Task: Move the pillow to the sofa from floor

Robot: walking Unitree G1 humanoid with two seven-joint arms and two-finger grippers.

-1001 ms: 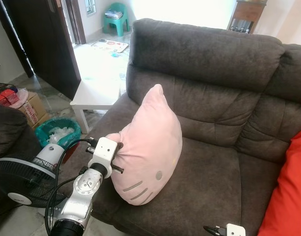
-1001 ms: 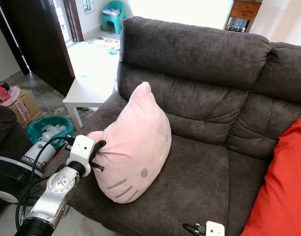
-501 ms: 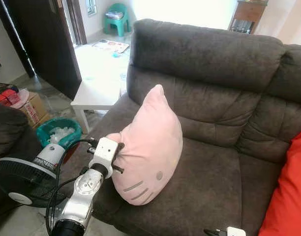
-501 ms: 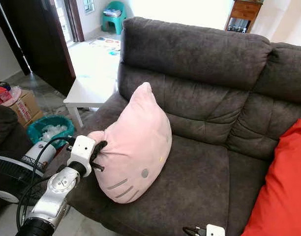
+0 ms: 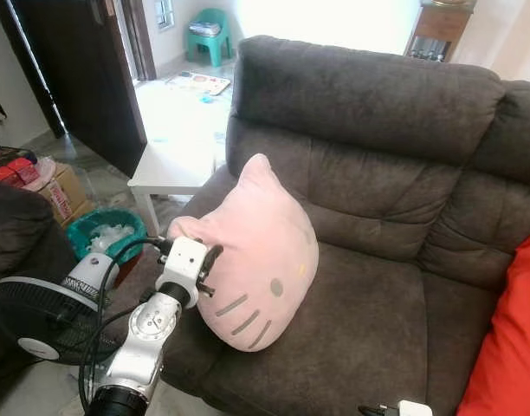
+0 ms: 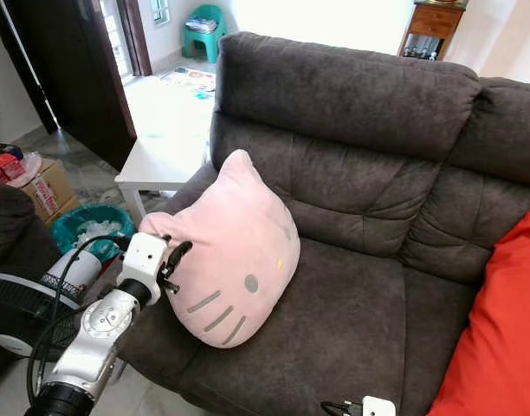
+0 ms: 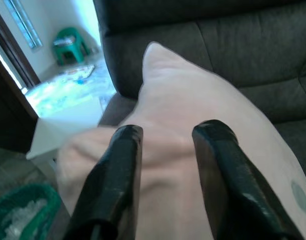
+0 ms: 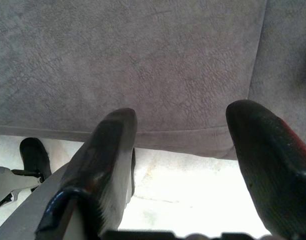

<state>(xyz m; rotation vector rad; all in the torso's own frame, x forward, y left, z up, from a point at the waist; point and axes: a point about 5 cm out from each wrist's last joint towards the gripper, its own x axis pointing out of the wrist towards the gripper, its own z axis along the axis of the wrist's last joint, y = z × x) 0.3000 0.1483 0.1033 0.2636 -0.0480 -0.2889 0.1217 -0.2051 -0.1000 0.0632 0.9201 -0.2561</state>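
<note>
Your left gripper (image 7: 165, 132) is open by the pink pillow (image 5: 252, 247) at middle left, so draw the arm back.

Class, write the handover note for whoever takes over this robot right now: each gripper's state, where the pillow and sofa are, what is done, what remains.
Left gripper: fingers open by the pink pillow at its left edge.
Right gripper: open, holding nothing, low at the sofa's front edge.
Pillow: off the floor, on the left end of the grey sofa seat, propped and tilted, face forward.
Done: pillow brought onto the seat.
Left: draw the left arm back, check that the pillow stays put rather than tipping off the front edge.
</note>
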